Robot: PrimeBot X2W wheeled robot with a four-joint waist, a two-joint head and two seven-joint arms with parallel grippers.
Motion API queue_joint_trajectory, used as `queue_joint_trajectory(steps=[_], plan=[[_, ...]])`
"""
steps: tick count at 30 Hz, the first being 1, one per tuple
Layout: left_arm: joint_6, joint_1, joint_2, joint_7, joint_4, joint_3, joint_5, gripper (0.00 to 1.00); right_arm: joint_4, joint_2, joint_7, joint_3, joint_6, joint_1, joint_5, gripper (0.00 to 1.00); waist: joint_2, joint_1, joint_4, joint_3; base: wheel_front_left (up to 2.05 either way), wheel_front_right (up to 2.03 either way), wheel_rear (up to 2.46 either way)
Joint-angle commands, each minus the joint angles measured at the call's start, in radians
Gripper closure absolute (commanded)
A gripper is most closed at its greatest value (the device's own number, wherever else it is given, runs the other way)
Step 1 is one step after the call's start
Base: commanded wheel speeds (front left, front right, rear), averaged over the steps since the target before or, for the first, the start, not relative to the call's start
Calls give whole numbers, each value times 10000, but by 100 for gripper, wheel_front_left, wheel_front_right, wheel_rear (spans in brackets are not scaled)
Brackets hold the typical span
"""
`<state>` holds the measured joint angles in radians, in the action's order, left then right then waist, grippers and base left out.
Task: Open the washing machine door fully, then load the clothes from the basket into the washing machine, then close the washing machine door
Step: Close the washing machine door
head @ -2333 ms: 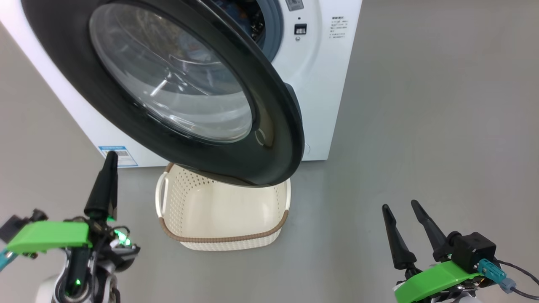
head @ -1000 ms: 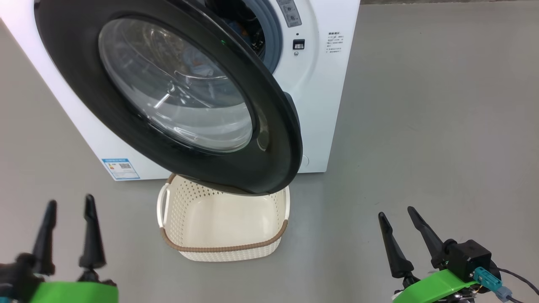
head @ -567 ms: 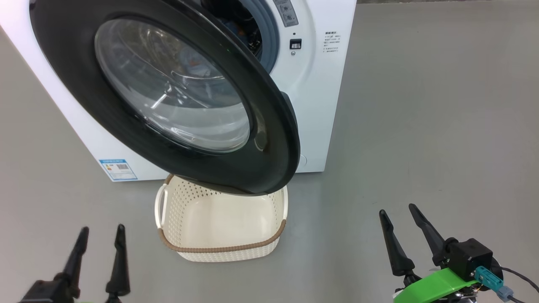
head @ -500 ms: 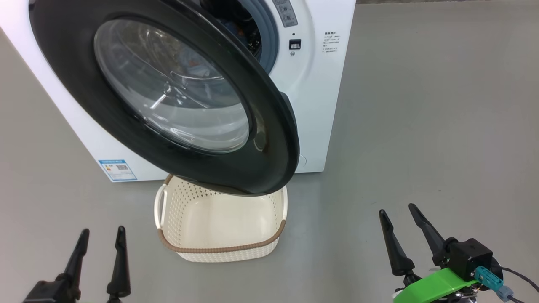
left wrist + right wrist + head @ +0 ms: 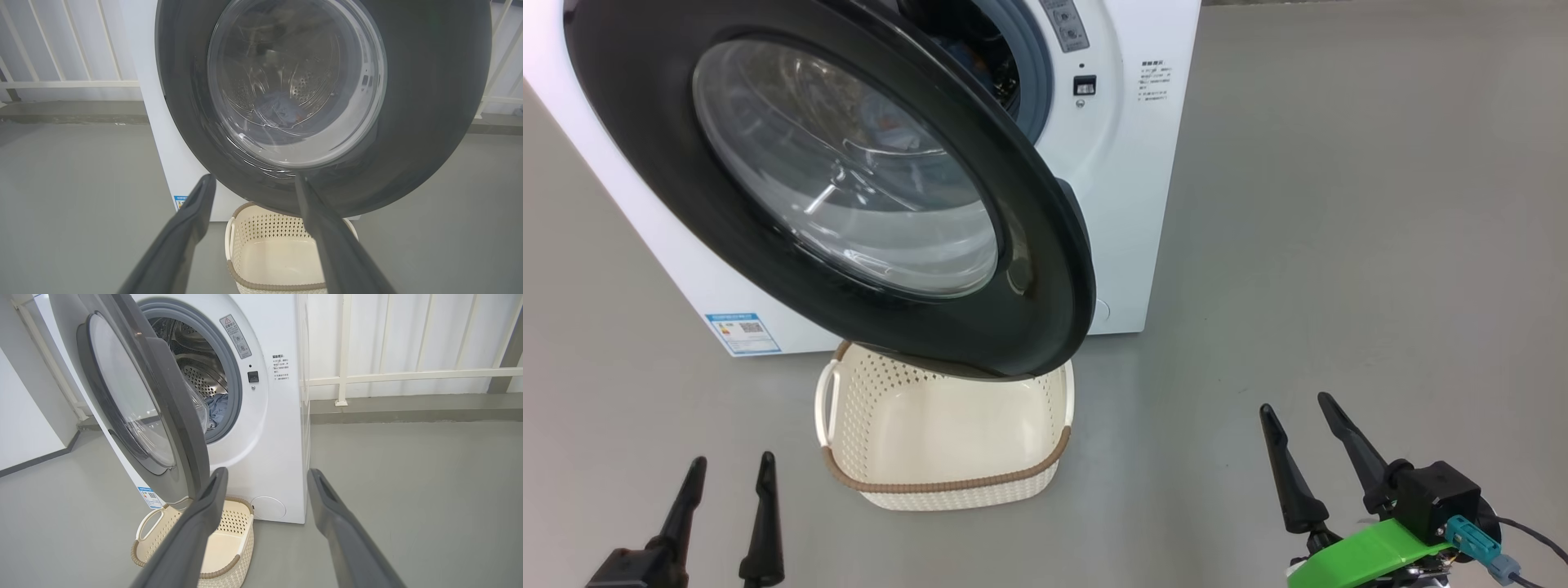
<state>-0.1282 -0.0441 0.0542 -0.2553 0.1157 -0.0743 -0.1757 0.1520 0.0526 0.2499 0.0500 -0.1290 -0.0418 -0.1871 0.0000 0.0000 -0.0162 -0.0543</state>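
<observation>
Both grippers are empty with fingers apart, left gripper [image 5: 732, 459] and right gripper [image 5: 1294, 403] sitting low. One washing machine [image 5: 1127, 204] ahead, and its one door [image 5: 1045, 269] hangs half-open with the flat face toward the left gripper, so I reckon left's nearer to push. One bare basket [image 5: 947, 483] underneath. Clothes [image 5: 216, 406] are one bundle inside.

Nothing legible on the washing machine [image 5: 1129, 204]; its blue label [image 5: 742, 332] is unreadable (print too small).
</observation>
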Motion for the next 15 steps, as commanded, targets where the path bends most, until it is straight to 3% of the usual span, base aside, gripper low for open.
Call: queue_joint_trajectory(steps=[1,15], plan=[[-25,194,111,-64,-183,-345,158,0,-279,-16,118,208,-17,-216,35,0,0,0,-6,1,0,0,0],[-25,209,26,-64,-223,-391,75,0,-251,-22,118,197,-17,-213,47,0,0,0,-72,-11,0,0,0]])
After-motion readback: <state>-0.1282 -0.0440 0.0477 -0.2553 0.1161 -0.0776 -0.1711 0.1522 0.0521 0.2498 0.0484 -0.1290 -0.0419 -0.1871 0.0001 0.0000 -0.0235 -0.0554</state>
